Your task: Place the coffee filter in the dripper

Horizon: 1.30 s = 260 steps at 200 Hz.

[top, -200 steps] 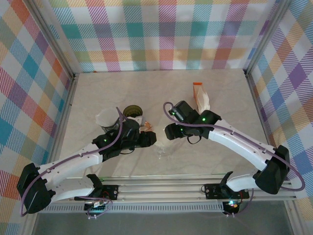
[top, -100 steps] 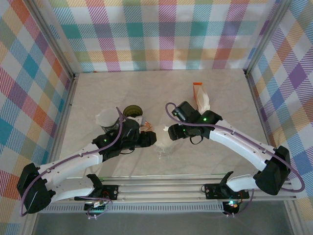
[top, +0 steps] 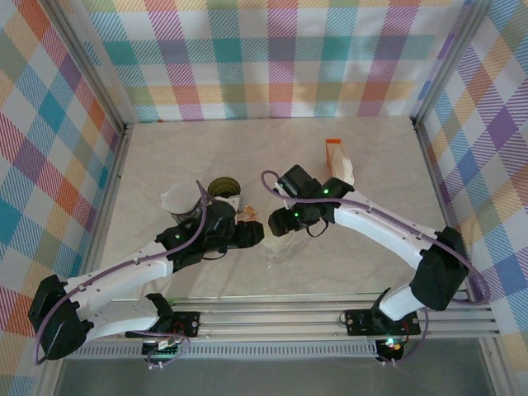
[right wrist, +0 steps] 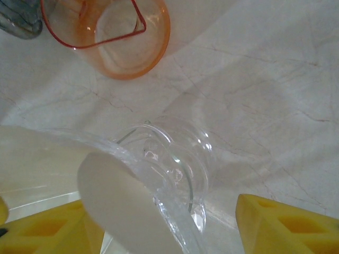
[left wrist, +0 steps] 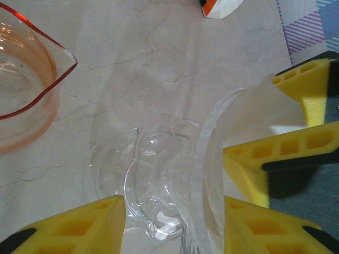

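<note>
The clear glass dripper (left wrist: 159,174) stands upright on the table, and my left gripper (left wrist: 174,207) is shut on it, one yellow finger on each side. In the top view it sits at the table's near centre (top: 272,254), with my right gripper (top: 277,224) just behind it. The white coffee filter (right wrist: 122,211) lies against the inside of the dripper's rim (right wrist: 175,164). My right gripper (right wrist: 169,225) stands open around it. Its right finger (right wrist: 286,222) is well apart from the filter, and the left one is close beside it.
An orange-tinted glass carafe (top: 246,213) stands just behind the grippers. Further left are a dark round tin (top: 223,190) and a white cup (top: 180,200). An orange-and-white filter box (top: 338,165) lies behind the right arm. Bare marble stretches to the back and right.
My right arm has swung left and nearer to the dripper, and its jaws have widened a little. The left arm and the dripper have stayed in place.
</note>
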{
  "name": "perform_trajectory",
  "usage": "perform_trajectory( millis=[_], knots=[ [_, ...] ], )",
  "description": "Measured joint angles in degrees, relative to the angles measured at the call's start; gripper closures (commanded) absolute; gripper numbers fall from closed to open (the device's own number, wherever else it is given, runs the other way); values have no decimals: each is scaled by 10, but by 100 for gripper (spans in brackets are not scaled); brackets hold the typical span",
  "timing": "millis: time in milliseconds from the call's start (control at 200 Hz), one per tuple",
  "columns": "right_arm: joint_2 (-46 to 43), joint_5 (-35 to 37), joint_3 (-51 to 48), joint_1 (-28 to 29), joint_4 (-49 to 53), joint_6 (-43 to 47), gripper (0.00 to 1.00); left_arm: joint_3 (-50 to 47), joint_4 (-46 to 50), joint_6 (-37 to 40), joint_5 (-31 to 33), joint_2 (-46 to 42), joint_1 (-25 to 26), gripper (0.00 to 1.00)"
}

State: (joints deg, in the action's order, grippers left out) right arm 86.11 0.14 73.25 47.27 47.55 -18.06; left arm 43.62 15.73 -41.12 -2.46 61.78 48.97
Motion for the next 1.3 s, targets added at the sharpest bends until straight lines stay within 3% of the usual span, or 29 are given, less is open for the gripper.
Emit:
perform_trajectory(
  millis=[670, 1300],
  knots=[
    [54, -4, -4, 6, 1, 10, 35, 0, -3, 0, 0, 3, 0, 54],
    [46, 22, -8, 12, 0, 10, 34, 0, -6, -4, 0, 5, 1, 54]
  ],
)
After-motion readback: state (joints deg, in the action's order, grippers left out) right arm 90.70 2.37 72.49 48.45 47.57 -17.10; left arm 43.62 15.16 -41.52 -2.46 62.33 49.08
